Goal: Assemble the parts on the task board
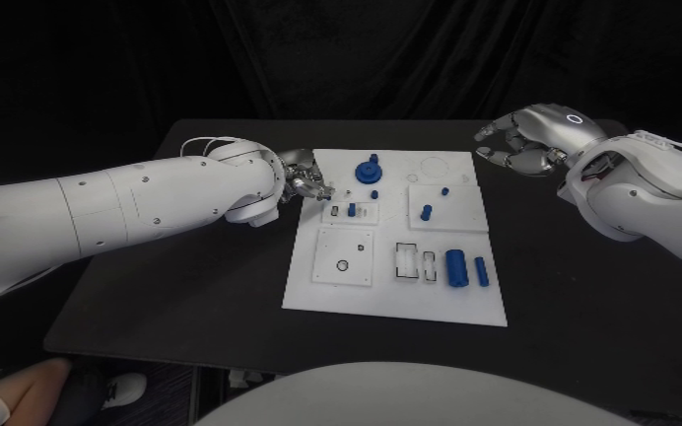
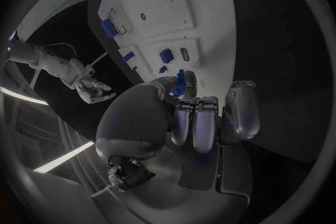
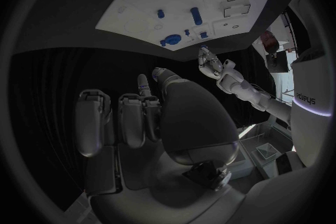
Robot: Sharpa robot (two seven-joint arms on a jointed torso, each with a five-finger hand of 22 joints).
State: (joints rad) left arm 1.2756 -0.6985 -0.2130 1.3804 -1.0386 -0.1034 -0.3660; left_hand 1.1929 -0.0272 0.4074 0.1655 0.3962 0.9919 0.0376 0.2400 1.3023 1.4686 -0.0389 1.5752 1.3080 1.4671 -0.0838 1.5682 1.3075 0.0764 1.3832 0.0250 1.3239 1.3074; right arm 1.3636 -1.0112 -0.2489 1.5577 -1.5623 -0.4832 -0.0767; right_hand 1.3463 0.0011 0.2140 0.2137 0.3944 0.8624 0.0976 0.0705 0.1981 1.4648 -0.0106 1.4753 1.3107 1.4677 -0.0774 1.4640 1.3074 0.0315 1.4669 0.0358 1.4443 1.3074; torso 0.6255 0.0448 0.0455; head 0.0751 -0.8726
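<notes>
Two silver hands flank the white plate task board [image 1: 395, 293]. Nearest, a large blue cylinder part [image 1: 456, 267] lies lengthwise at five o'clock. Left hand [image 1: 302, 181], at nine o'clock, seemingly pinches a small blue piece [image 2: 180, 79]; the right hand [image 1: 523, 142], at two o'clock, hangs curled, empty.

white task board [image 1: 320, 278], blue parts [image 1: 456, 267], black table [image 1: 185, 278]

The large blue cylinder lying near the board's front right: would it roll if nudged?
Probably. The large blue cylinder lies on its side on the flat task board, so a sideways push would likely roll it. It looks rigid and ridged, so probably not slippery.
</notes>
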